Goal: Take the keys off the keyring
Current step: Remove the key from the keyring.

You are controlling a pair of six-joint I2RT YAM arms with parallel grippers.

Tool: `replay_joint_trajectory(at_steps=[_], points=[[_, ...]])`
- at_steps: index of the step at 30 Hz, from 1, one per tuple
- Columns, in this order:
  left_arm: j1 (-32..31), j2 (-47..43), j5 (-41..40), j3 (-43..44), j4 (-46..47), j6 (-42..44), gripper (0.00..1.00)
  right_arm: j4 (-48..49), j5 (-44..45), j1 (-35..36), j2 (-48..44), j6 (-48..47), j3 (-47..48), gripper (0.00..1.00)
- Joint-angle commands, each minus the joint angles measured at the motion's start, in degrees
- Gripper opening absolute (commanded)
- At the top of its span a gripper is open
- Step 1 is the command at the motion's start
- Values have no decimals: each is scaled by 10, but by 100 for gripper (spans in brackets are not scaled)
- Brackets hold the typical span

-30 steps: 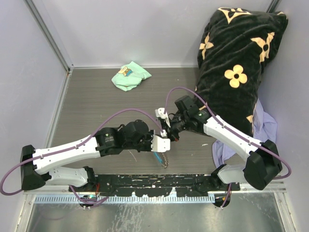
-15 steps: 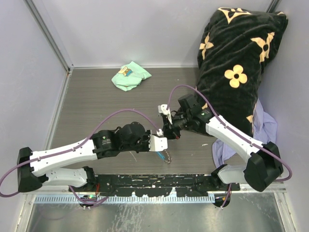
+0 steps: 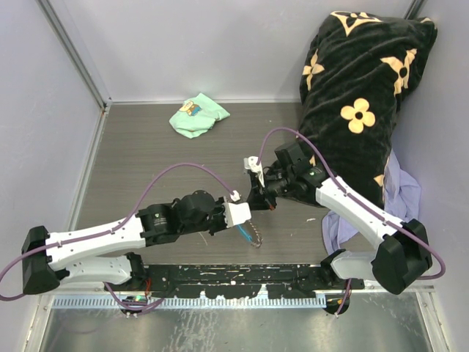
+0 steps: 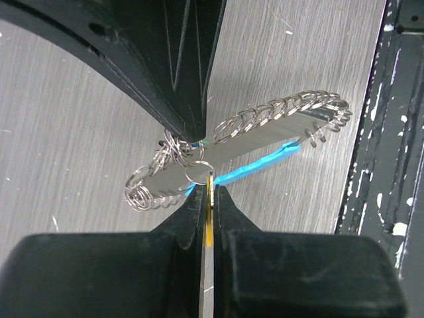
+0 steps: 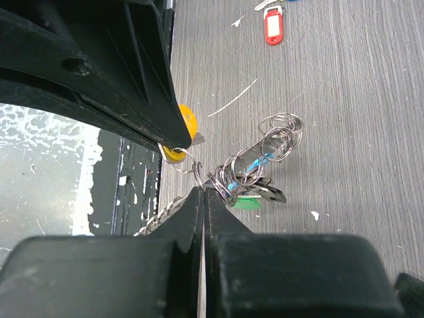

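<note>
The keyring, a small silvery ring, hangs above the table between my two grippers. My right gripper is shut on the ring's wire. My left gripper is shut on a yellow-tagged key that hangs on that ring; in the right wrist view the yellow tag sits at the left gripper's tip. The grey link chain and the sky-blue fob dangle below. A green-tagged key hangs in the bunch. A red-tagged key lies loose on the table. From above, both grippers meet near the table's middle front.
A mint-green cloth lies at the back of the table. A black flowered cushion fills the right side, with a lavender cloth under it. The black mounting rail runs along the near edge.
Both arms have shifted slightly: the left forearm swung a little toward the near edge and the right wrist drew back a bit. Both grips are unchanged.
</note>
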Motion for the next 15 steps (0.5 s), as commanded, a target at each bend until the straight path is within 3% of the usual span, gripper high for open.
replay_joint_trajectory(at_steps=[1, 5, 11, 15], points=[[-7, -24, 21, -28, 76, -72, 0, 47, 11, -18, -28, 0, 3, 1], [-6, -40, 8, -67, 128, -107, 3, 47, -23, -19, -33, -9, -1, 1], [-6, -103, 18, -129, 205, -147, 35, 6, -98, -19, -37, -68, 6, 1], [-6, -172, 23, -183, 254, -174, 46, -63, -132, -20, -42, -165, 19, 1]])
